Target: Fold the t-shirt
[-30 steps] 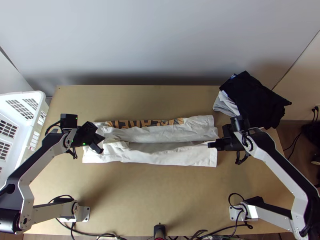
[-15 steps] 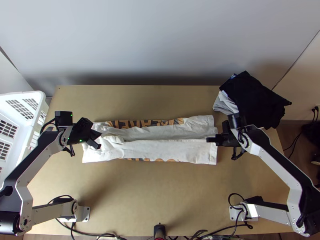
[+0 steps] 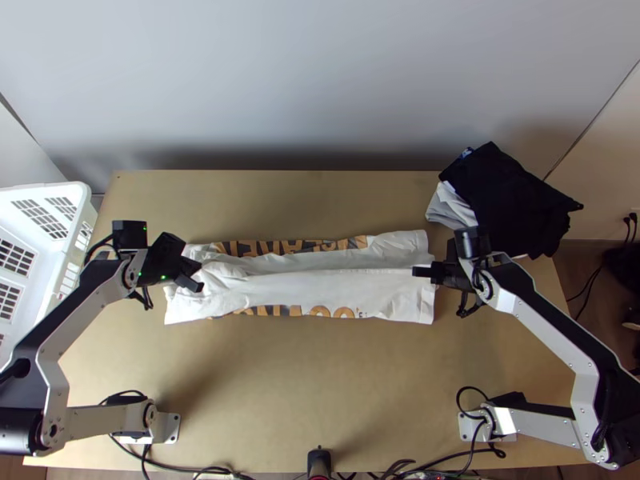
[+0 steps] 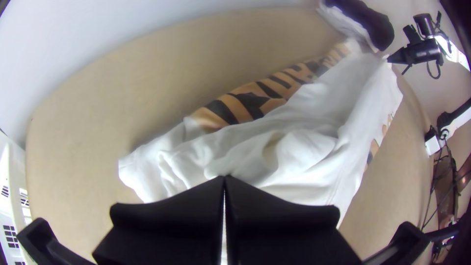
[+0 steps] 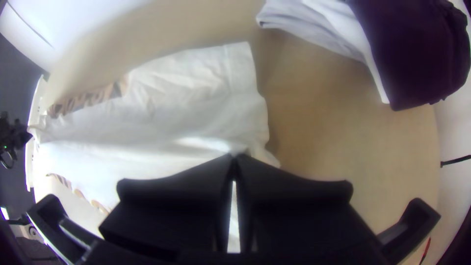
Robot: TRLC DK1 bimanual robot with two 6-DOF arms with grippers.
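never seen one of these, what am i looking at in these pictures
It's a two-armed robot at a light wooden table. The top view looks down from high above; each wrist view comes from a camera on that arm, its own fingers at the bottom. A white t-shirt with orange-and-black lettering lies in a long strip, pinched near opposite ends by the left gripper and right gripper. Black cloth and pale grey cloth lie toward the far right; a white plastic basket sits left.

White t-shirt [image 3: 360, 290] with orange-tan and black lettering [image 3: 344, 313], black cloth [image 3: 504, 192], pale grey cloth [image 3: 450, 210], tan tabletop [image 3: 320, 384], white basket [image 3: 50, 280]
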